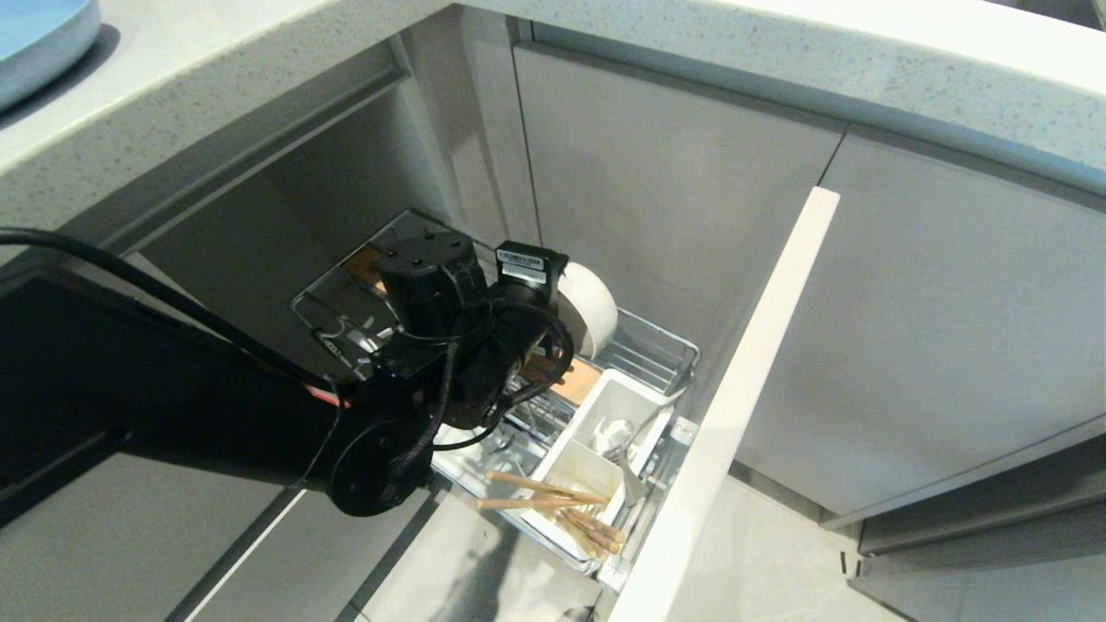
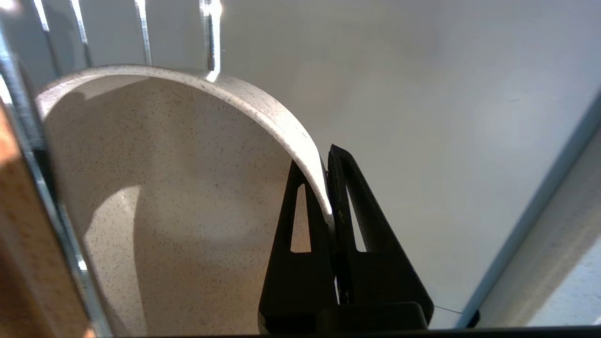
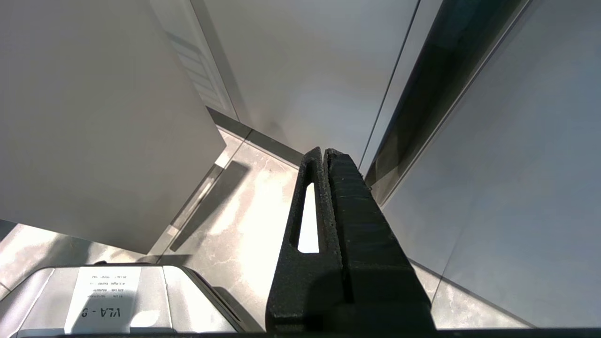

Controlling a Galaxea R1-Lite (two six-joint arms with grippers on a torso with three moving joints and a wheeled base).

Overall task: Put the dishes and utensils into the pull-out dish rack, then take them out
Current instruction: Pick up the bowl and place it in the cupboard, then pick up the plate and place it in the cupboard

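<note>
One bowl point(image 2: 188, 197) stands in rack point(image 1: 657, 345), rim clamped by left pincer point(image 2: 328, 188).

Speckled countertop point(image 1: 778, 52), grey cabinet doors point(image 1: 950, 328)

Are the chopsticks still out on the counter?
No, the chopsticks lie in the white caddy of the rack.

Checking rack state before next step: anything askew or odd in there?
Mostly fine. Chopsticks lie askew in the caddy, ends sticking out over its edge. Bowl stands on edge in the rack, left gripper pinching its rim.
</note>
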